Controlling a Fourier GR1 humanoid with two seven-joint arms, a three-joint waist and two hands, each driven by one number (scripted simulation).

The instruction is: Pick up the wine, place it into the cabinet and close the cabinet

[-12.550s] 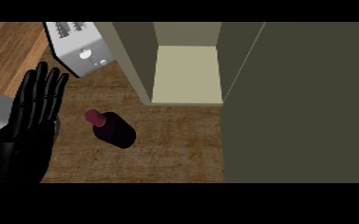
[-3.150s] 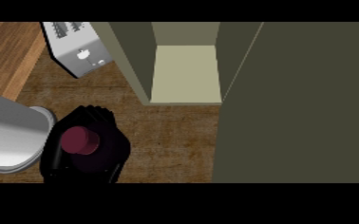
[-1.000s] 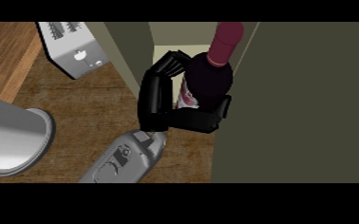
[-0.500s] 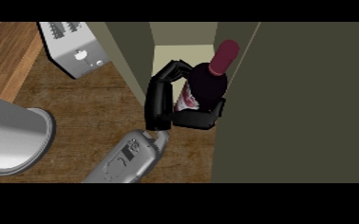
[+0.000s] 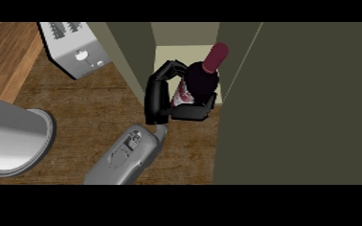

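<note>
The cabinet (image 5: 134,52) stands open on the wooden surface (image 5: 84,105), its olive-grey walls framing a pale cream interior, and the wine (image 5: 201,79) sits at the mouth of that opening, its base over the front edge of the cabinet floor and its neck tilting up toward the back right. The bottle is dark — nearly black through the body — with a deep maroon cap at the top and a patch of pink and white label showing between the fingers. One hand (image 5: 166,98), black and coming up from a grey forearm that enters from the lower edge, is curled round the bottle's left side and underside, the fingers wrapped across its shoulder and the thumb below; from this view I cannot tell for sure which arm it belongs to, though it reads as the left. The cabinet door (image 5: 290,105), a flat olive panel, swings out wide on the right and fills that side of the view. A boxy silver toaster (image 5: 74,50) with slots on top rests at the upper left, and a smooth grey rounded shape (image 5: 21,139) sits at the left edge.
</note>
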